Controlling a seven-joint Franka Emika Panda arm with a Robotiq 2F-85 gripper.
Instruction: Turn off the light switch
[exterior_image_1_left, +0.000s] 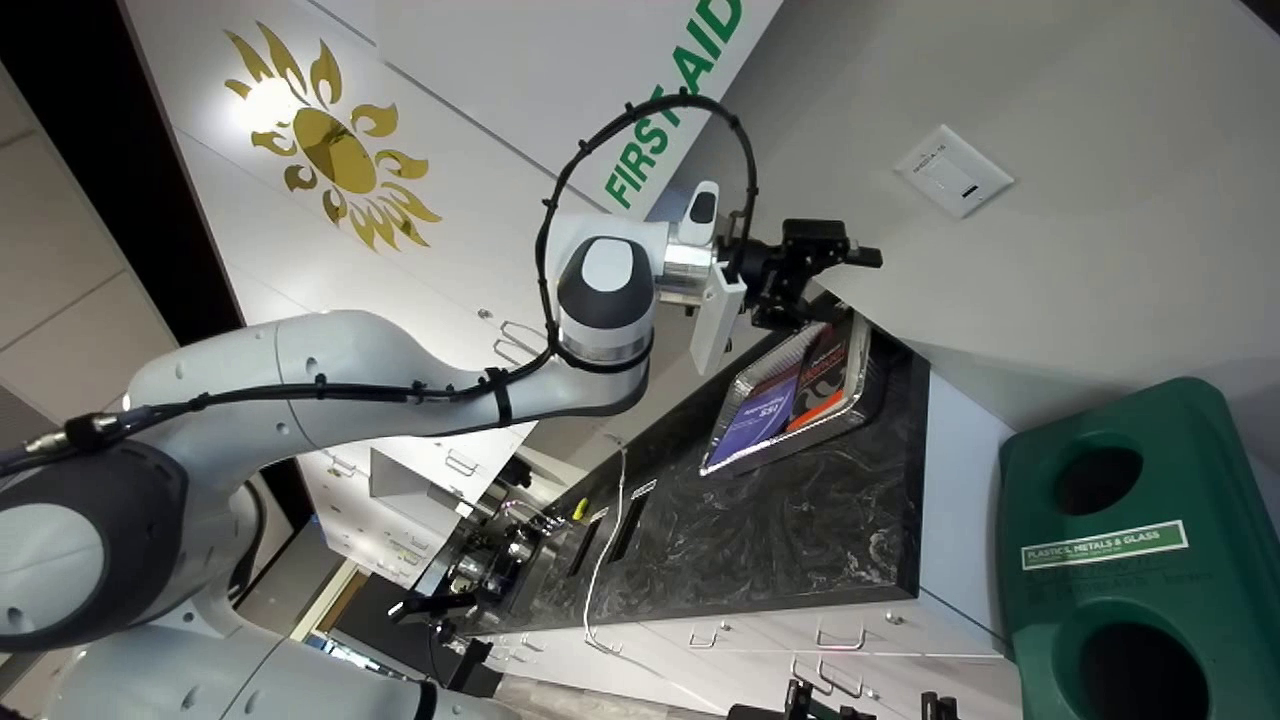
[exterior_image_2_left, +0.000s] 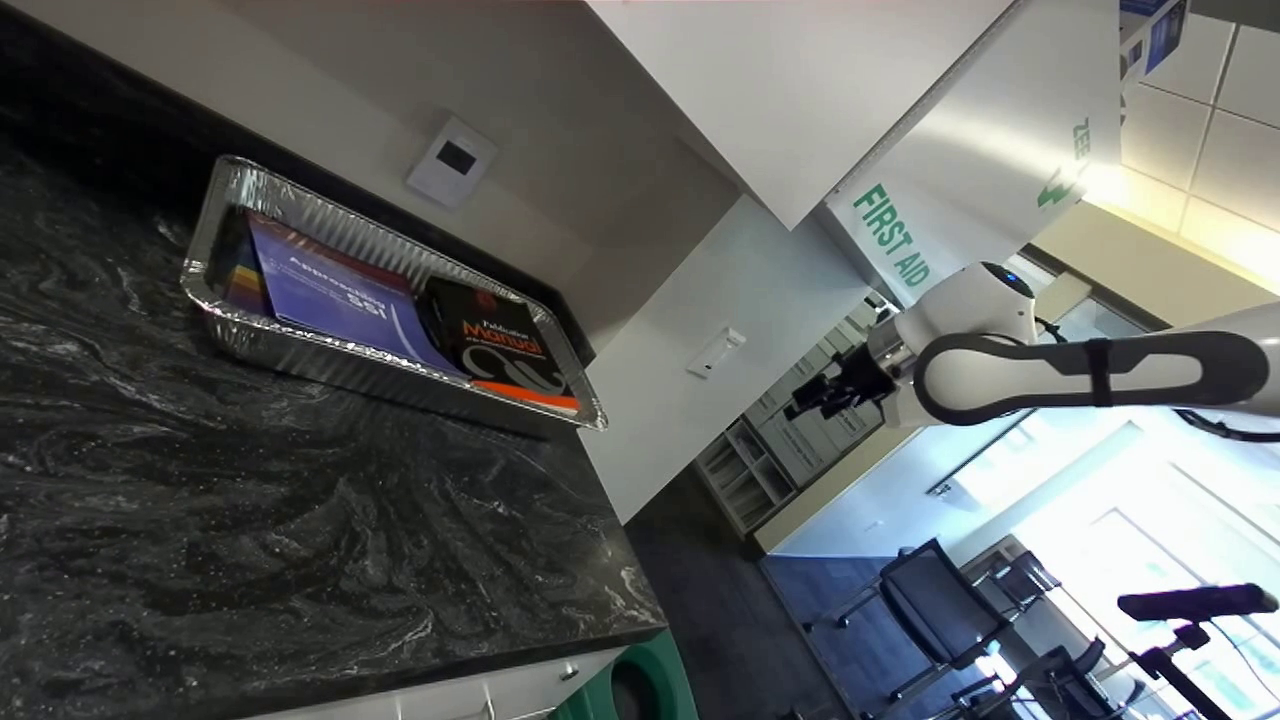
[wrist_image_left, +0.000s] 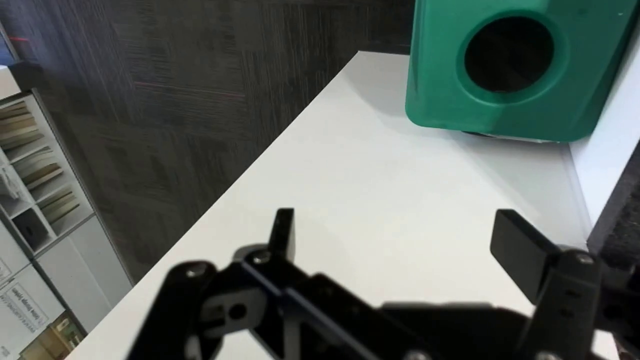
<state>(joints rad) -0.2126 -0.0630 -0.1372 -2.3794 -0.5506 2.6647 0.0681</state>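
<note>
The light switch, a small white wall plate with a grey-outlined rocker and a small dark mark (exterior_image_1_left: 955, 172), is on the pale wall at the upper right in an exterior view. It also shows at an angle in an exterior view (exterior_image_2_left: 716, 353). It does not show in the wrist view. My black gripper (exterior_image_1_left: 848, 285) is in the air, apart from the switch and below left of it in that view. In an exterior view the gripper (exterior_image_2_left: 808, 398) shows to the right of the switch. In the wrist view the gripper (wrist_image_left: 392, 220) has its fingers wide apart with nothing between them.
A foil tray (exterior_image_2_left: 400, 375) with books stands on the dark counter (exterior_image_2_left: 330, 560) against the wall. Green recycling bins (exterior_image_1_left: 1070, 425) stand by the counter's end. A FIRST AID cabinet (exterior_image_1_left: 590, 60) hangs above. A white wall device with a dark screen (exterior_image_2_left: 452, 160) is above the tray.
</note>
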